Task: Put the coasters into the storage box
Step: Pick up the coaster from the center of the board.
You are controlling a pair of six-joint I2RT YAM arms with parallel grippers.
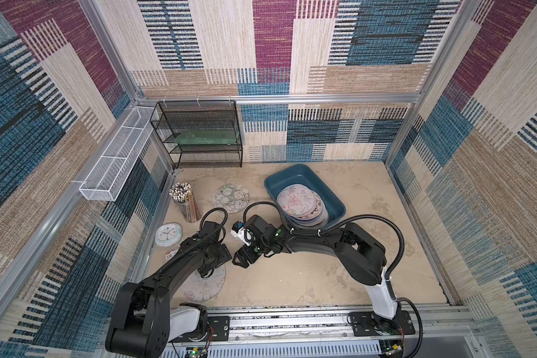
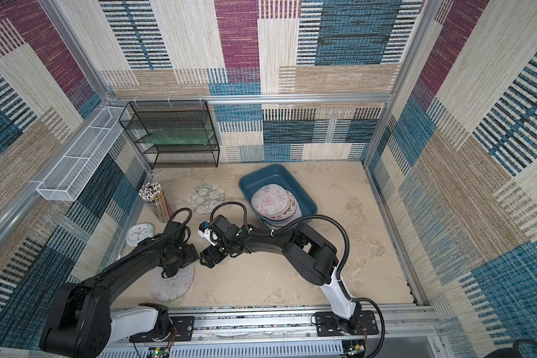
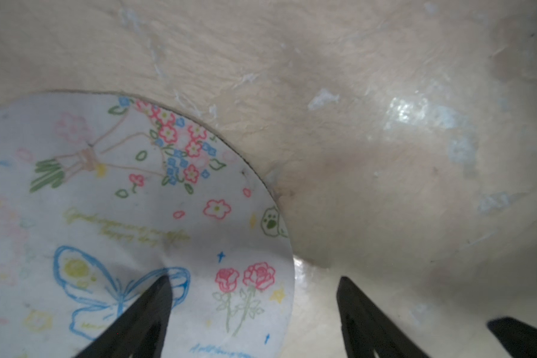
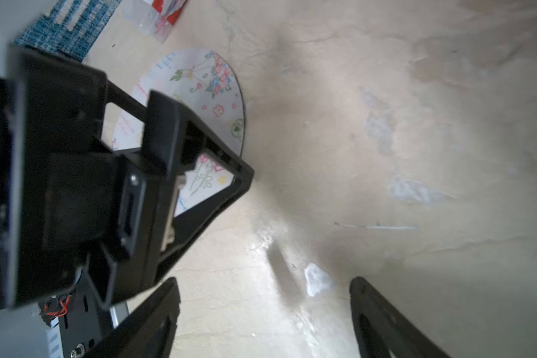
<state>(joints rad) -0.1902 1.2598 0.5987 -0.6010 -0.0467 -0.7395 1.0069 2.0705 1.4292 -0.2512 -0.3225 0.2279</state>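
Here both jaws gape empty, left gripper (image 3: 255,280) over a coaster (image 3: 131,198), right gripper (image 4: 265,282) crowding beside.

The beige counter (image 1: 292,279) looks matt and scuffed with glossy patches, the storage box (image 1: 295,175) smooth plastic, the coasters (image 1: 298,201) matt printed sheet.

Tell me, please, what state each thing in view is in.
box: holds a stack of coasters.
stack of coasters: inside the box.
far coaster: flat on the table, outside the box.
near coaster: flat on the table, outside the box.
left gripper: open, straddling the near coaster's edge.
right gripper: open, empty.
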